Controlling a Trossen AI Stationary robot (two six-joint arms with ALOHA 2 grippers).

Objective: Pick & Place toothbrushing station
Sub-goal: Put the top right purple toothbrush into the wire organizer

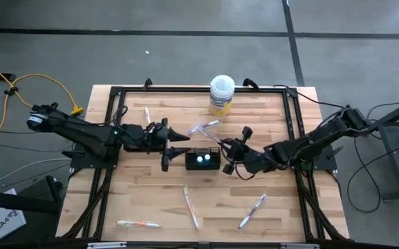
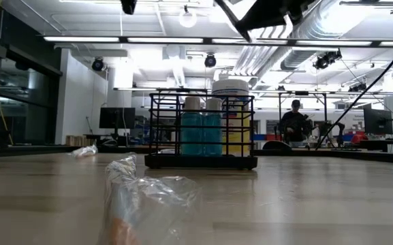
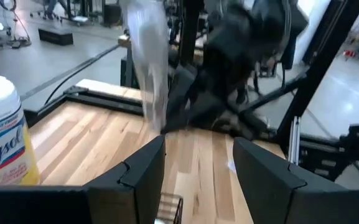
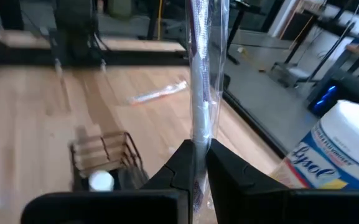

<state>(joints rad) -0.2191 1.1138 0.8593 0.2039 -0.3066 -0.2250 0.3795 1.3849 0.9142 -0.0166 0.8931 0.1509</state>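
Left tool [image 1: 166, 146] hangs over the bench [image 1: 144, 200] with its fingers [image 3: 143, 174] partly open and nothing between them, its tips just left of the black mesh holder [image 1: 203, 160]. That holder stands mid-bench, two teal white-capped tubes [image 2: 201, 126] upright inside it. On its far side, the right tool [image 1: 221, 149] is pinched narrow on a plastic-wrapped toothbrush [image 4: 200, 87], which sticks out beyond its fingertips above the holder. Beyond both tools stands the white-lidded yellow tub [image 1: 221, 95]. More wrapped toothbrushes [image 1: 190, 206] lie scattered on the bench.
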